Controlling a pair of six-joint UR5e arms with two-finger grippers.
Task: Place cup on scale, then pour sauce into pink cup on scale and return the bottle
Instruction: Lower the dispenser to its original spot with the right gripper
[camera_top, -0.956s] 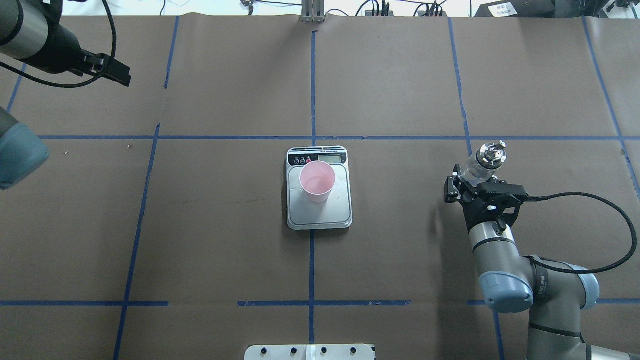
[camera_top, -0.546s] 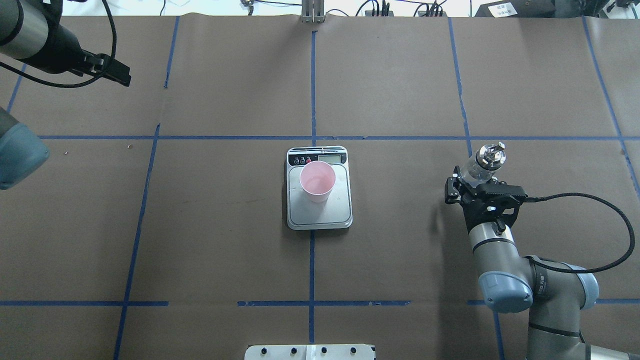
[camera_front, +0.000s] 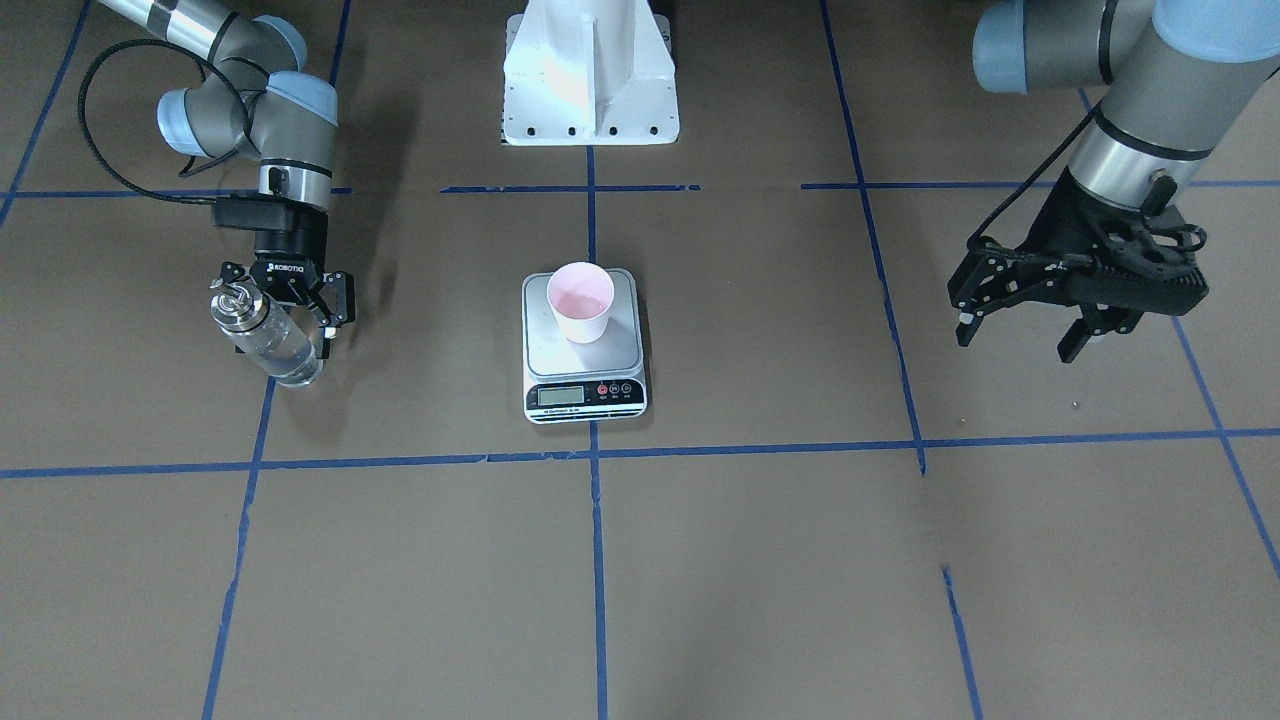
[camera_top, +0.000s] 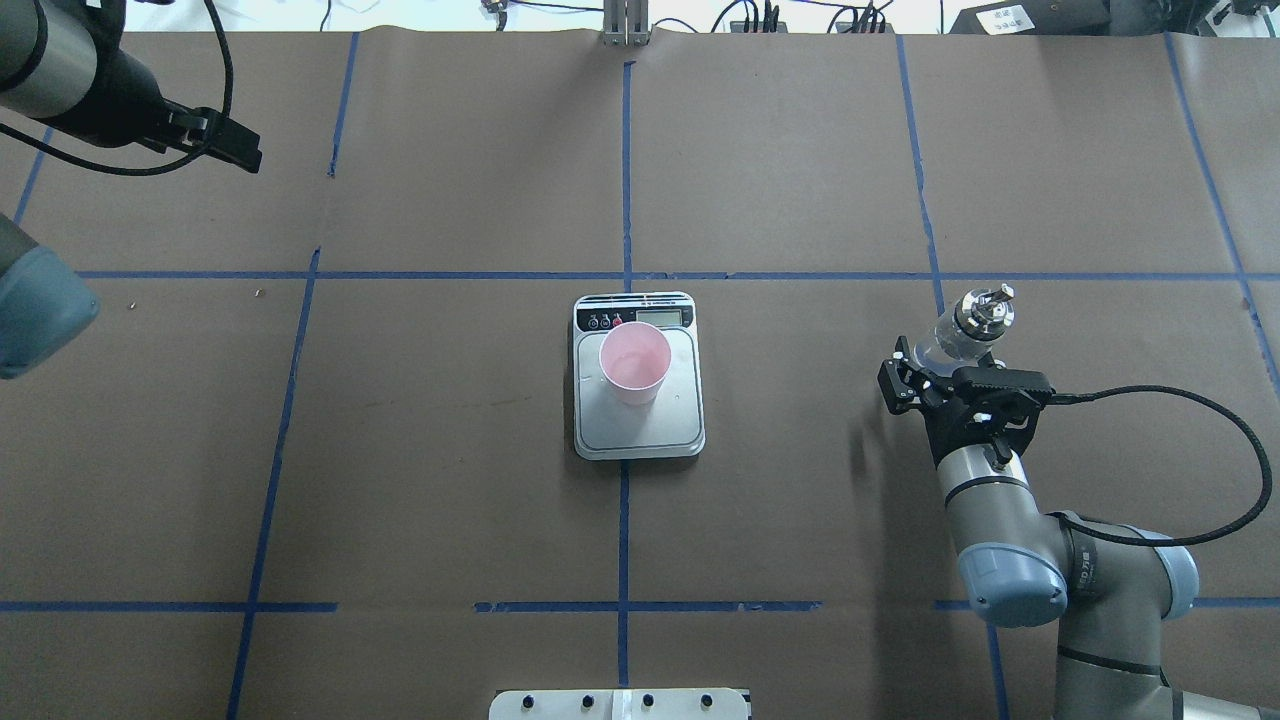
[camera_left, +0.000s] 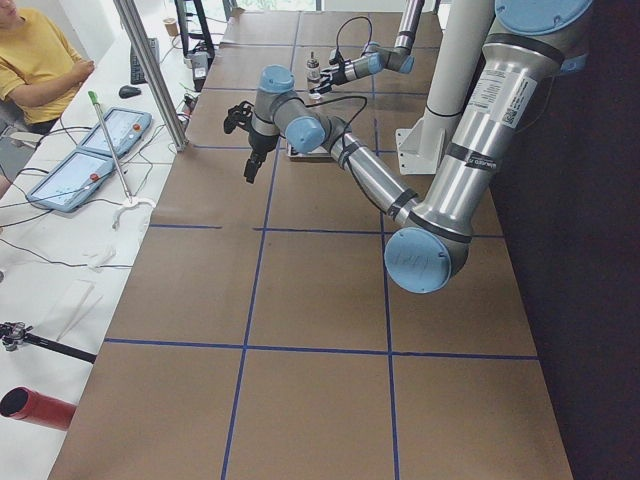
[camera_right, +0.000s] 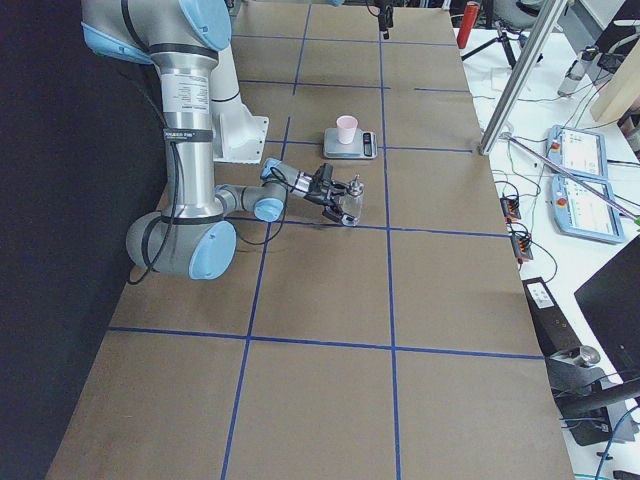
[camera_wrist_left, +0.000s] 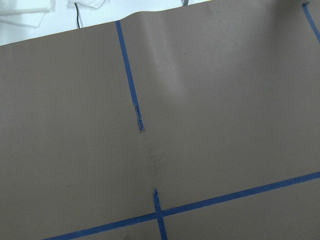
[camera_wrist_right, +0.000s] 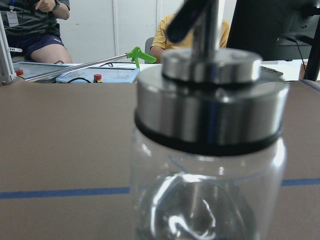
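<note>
The bottle (camera_top: 960, 335) stands upright on the worktop (camera_top: 780, 480) between the right gripper's (camera_top: 940, 372) slightly parted fingers (camera_top: 892, 386), so retreat likely runs straight back.

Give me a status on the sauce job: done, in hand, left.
Done: the cup stands on the scale. Whether sauce is in it I cannot tell. In hand: the bottle seems to stand on the table at the robot's right, inside the right pincer, whose fingers look slightly spread off the glass. Left: probably only backing that arm away. The left pincer hangs open, empty.
</note>
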